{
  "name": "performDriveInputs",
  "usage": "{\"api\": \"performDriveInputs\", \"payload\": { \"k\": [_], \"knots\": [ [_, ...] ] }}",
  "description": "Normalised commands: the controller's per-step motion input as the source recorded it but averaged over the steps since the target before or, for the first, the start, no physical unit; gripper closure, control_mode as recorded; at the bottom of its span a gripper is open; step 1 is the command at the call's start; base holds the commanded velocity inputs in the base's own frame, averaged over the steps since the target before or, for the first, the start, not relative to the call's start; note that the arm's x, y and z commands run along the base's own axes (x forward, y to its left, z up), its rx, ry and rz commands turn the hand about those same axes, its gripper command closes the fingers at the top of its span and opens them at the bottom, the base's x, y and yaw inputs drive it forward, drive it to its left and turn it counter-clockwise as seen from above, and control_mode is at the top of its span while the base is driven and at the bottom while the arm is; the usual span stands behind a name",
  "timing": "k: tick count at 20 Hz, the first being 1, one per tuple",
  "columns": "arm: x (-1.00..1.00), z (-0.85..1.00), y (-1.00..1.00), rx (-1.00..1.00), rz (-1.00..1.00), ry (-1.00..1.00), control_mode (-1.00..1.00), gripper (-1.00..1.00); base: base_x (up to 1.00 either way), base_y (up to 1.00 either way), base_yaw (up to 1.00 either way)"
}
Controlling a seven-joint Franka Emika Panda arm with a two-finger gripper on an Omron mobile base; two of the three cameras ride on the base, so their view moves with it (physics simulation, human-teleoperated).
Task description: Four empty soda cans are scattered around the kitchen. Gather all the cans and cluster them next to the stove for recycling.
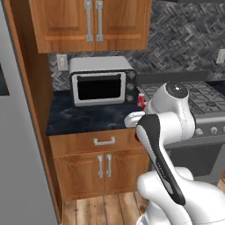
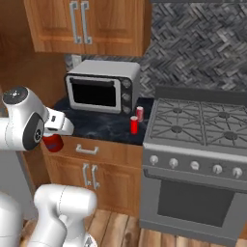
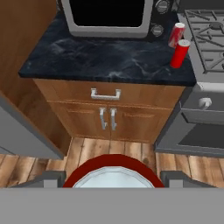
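Note:
My gripper (image 3: pixel 113 178) is shut on a red soda can (image 3: pixel 113 168) whose silver top shows between the two fingertips. From the right base the held can (image 2: pixel 53 142) hangs under the hand (image 2: pixel 57 126), in front of the cabinet drawer and left of the counter's front edge. Two more soda cans stand on the black counter beside the stove (image 2: pixel 202 126): a red-and-white one (image 2: pixel 140 113) and a plain red one (image 2: pixel 134 125) just in front of it. The hand view shows them at the upper right, red-and-white (image 3: pixel 176 34) and red (image 3: pixel 180 54).
A silver toaster oven (image 2: pixel 102 87) sits at the back of the black counter (image 3: pixel 100 59), left of the cans. Wooden cabinets with a drawer handle (image 3: pixel 105 94) lie below. A tall wooden panel (image 1: pixel 30 110) bounds the counter on the left.

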Motion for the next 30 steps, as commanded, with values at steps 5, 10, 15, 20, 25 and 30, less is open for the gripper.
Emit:
{"api": "performDriveInputs", "payload": {
  "k": [5,10,15,20,25,30],
  "knots": [
    [0.0,0.0,0.0,0.0,0.0,0.0,1.0,1.0,0.0,0.0,-0.31],
    [0.0,0.0,0.0,0.0,0.0,0.0,1.0,1.0,0.0,0.0,-0.27],
    [0.0,0.0,0.0,0.0,0.0,0.0,1.0,1.0,0.01,0.0,-0.21],
    [0.0,0.0,0.0,0.0,0.0,0.0,1.0,1.0,0.06,0.01,-0.19],
    [0.0,0.0,0.0,0.0,0.0,0.0,1.0,1.0,0.1,0.01,-0.18],
    [0.0,0.0,0.0,0.0,0.0,0.0,1.0,1.0,0.17,0.04,-0.17]
  ]
}}
